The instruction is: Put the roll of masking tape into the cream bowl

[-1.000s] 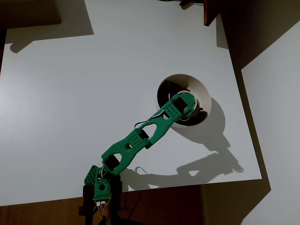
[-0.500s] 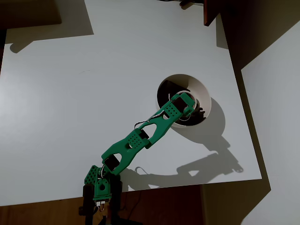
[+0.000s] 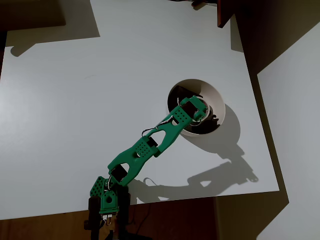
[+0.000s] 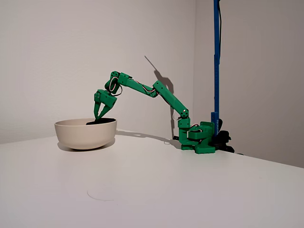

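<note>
The cream bowl [image 3: 216, 101] stands right of the table's middle in the overhead view and at the left in the fixed view [image 4: 85, 133]. My green gripper [image 4: 99, 117] hangs at a slant over the bowl, with its fingertips just at rim height. In the fixed view the two fingers stand slightly apart with nothing between them. From overhead the wrist and gripper [image 3: 199, 115] cover the middle of the bowl's dark interior. The roll of masking tape is hidden, by the bowl's wall in the fixed view and by my wrist from above.
The white table [image 3: 100, 90] is bare to the left of and behind the bowl. Its right edge [image 3: 260, 130] runs close to the bowl. The arm's base [image 4: 202, 137] sits at the table's front edge in the overhead view, next to a blue pole [image 4: 216, 57].
In the overhead view the wrist has moved slightly to the left over the bowl. The bowl has not moved.
</note>
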